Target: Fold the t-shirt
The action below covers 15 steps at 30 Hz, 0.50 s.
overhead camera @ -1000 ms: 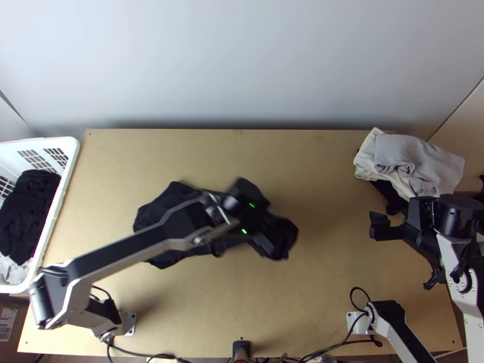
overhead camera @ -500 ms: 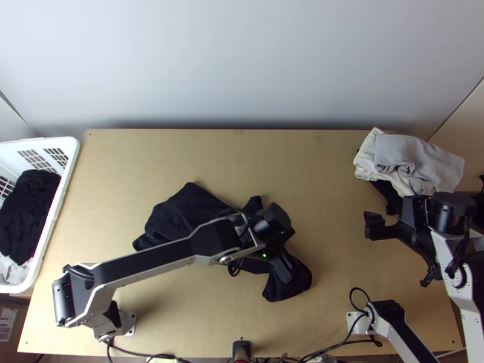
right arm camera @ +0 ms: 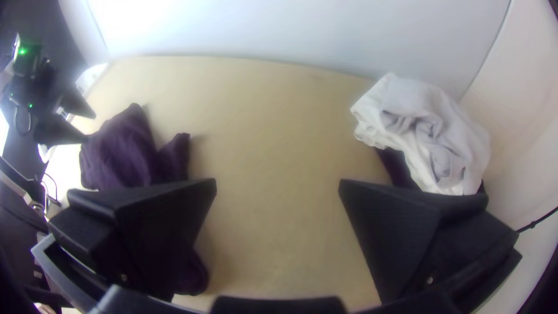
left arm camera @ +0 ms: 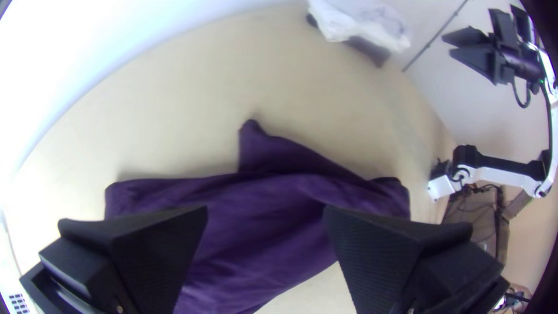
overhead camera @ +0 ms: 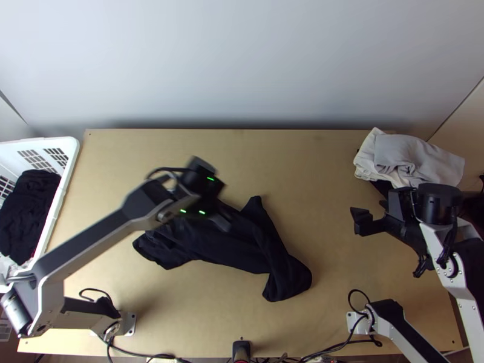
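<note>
Hanging wide open over the dark t-shirt (overhead camera: 260,242), the left gripper (left arm camera: 264,214) had nothing between its fingers, and whether it touched the cloth, the top view couldn't tell anyone. The right gripper (right arm camera: 278,185) was also wide open and empty, off on the right side near the pile of light cloth (overhead camera: 417,160). The shirt lay slantwise on the wooden table (overhead camera: 314,181), left of and around the middle, kinda rumpled, with one corner (overhead camera: 254,206) poking out toward the far side and one end flopped toward the near edge. So yeah, it looked more like a straightening-out stage than real folding, and honestly plenty could've gone wrong. Biggest worry: nothing was pinning the shirt, so a one-sided tug would probably have dragged the whole thing along instead of opening it up. With those wrinkles, a pinch could easily have caught two layers and balled it up, or just skimmed off the top if the fingers closed too high. That poking corner might've gotten tucked under and made a lumpy fold. And if the right arm swung in low, it could've snagged the light pile, being so close.
</note>
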Tool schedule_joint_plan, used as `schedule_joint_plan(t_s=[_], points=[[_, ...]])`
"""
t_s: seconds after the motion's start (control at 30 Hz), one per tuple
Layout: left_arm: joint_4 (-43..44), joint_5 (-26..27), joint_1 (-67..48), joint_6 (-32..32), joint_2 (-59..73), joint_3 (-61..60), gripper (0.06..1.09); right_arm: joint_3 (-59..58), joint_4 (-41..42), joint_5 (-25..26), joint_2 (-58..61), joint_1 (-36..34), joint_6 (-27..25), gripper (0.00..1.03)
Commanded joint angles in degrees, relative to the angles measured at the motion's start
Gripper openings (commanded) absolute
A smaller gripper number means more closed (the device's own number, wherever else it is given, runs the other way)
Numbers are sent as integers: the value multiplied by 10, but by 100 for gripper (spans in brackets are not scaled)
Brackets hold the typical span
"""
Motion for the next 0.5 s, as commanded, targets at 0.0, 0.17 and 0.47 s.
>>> schedule_joint_plan(t_s=[0.0, 0.17, 0.47], points=[[26, -21, 131, 19, -62, -108, 102, -2, 3, -8, 14, 43, -5, 98], [49, -31, 191, 19, -86, -159, 102, -13, 4, -8, 32, 105, -8, 98], [36, -32, 281, 26, -146, -203, 102, -12, 78, -9, 134, 193, -5, 98]])
